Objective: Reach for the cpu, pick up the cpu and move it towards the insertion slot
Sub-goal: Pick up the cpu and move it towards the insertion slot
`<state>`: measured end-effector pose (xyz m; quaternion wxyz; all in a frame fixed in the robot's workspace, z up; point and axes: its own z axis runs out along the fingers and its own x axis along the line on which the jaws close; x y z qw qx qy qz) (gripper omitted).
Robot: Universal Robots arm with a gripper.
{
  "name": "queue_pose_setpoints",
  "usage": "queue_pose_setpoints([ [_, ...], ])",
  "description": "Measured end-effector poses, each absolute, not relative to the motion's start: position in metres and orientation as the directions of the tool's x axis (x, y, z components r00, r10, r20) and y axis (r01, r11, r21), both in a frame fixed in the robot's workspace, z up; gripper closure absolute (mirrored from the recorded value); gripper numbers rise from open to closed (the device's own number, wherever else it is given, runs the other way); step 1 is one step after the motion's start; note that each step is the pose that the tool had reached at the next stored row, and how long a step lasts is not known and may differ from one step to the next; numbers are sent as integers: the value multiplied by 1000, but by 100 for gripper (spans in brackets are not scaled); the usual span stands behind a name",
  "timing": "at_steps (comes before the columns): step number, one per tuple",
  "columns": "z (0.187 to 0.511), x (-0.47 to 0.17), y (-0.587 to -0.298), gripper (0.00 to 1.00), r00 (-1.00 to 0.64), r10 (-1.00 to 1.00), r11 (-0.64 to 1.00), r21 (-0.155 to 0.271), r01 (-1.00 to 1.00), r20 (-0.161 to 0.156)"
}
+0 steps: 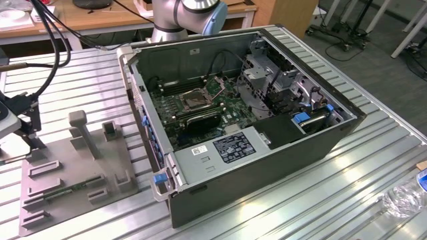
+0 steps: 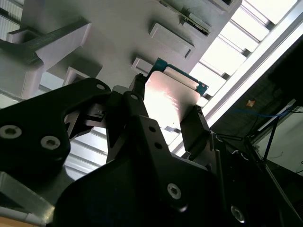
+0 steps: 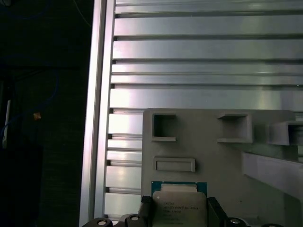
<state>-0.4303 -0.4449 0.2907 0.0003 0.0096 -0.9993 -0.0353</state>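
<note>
The gripper (image 2: 167, 99) has its two black fingers (image 2: 137, 97) closed narrowly against opposite edges of the cpu (image 3: 179, 202), so the chip sits clamped between them, silver top up. It is over the grey fixture plate (image 3: 213, 151), near the plate's edge that runs close along the slatted aluminium table's (image 3: 189, 47) rim; it is lifted clear of the plate. The insertion slot (image 1: 195, 98) lies well apart, inside the open computer case (image 1: 267, 165) in the middle of the table.

Ribbed aluminium table (image 1: 300, 200), wooden desk (image 1: 100, 20) behind, grey floor (image 1: 373, 65).
</note>
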Motion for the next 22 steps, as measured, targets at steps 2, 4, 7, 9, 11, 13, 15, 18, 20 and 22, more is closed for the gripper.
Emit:
queue_pose_setpoints([
  [2, 291, -430, -445, 46, -1000, -19, 997, 71, -19, 0],
  [4, 292, -430, -445, 46, -1000, -19, 997, 71, -19, 0],
  [7, 292, -430, -445, 46, -1000, -19, 997, 71, -19, 0],
  [9, 292, -430, -445, 46, -1000, -19, 997, 71, -19, 0],
  [11, 293, -430, -445, 46, -1000, -19, 997, 71, -19, 0],
  [13, 293, -430, -445, 46, -1000, -19, 997, 71, -19, 0],
  [15, 294, -430, -445, 46, -1000, -19, 997, 71, -19, 0],
  [18, 295, -430, -445, 46, -1000, -19, 997, 71, -19, 0],
  [20, 296, -430, -445, 46, -1000, -19, 997, 71, -19, 0],
  [22, 297, -430, -445, 46, -1000, -19, 997, 71, -19, 0],
])
